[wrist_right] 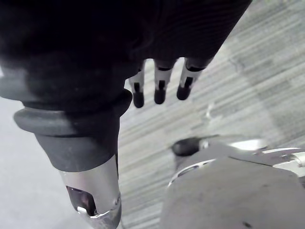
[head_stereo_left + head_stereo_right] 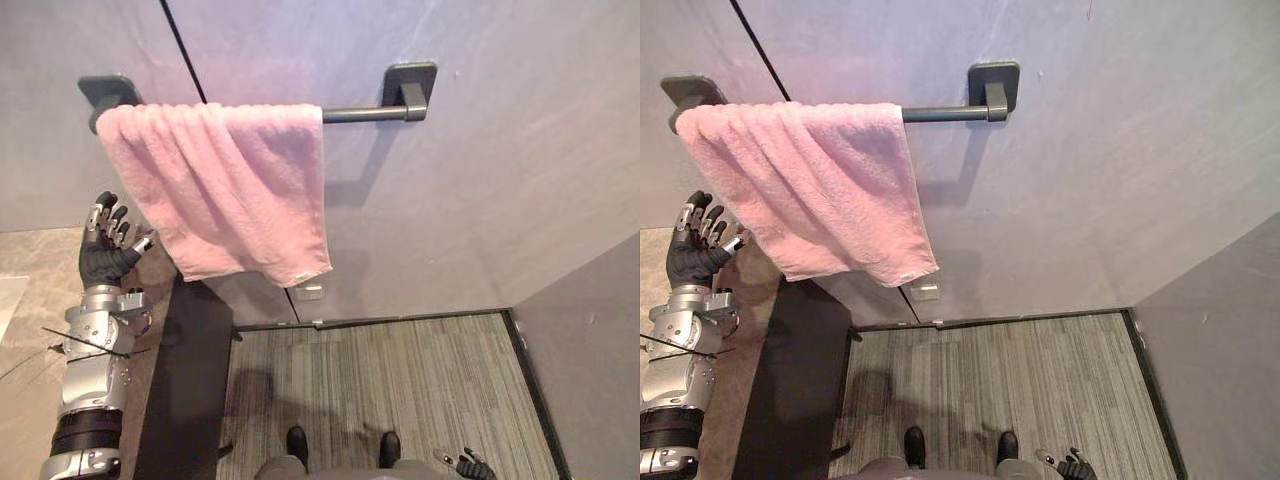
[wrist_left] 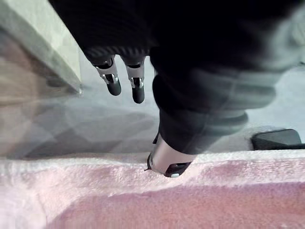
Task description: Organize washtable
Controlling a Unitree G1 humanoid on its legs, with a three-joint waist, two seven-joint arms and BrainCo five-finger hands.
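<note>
The grey wall (image 2: 480, 180) carries a dark towel bar (image 2: 365, 114). A pink towel (image 2: 230, 190) hangs over the bar's left portion. The left hand (image 2: 108, 250), fingers spread apart, is raised just beside the towel's lower left edge. The right hand (image 2: 470, 467), fingers straight, hangs low at near right over the striped floor (image 2: 400, 380).

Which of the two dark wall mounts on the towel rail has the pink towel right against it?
The left dark grey mount: the pink terry towel reaches it, while bare rail separates the towel from the right mount.

text: none legible | labels: none | numbers, signs: none
</note>
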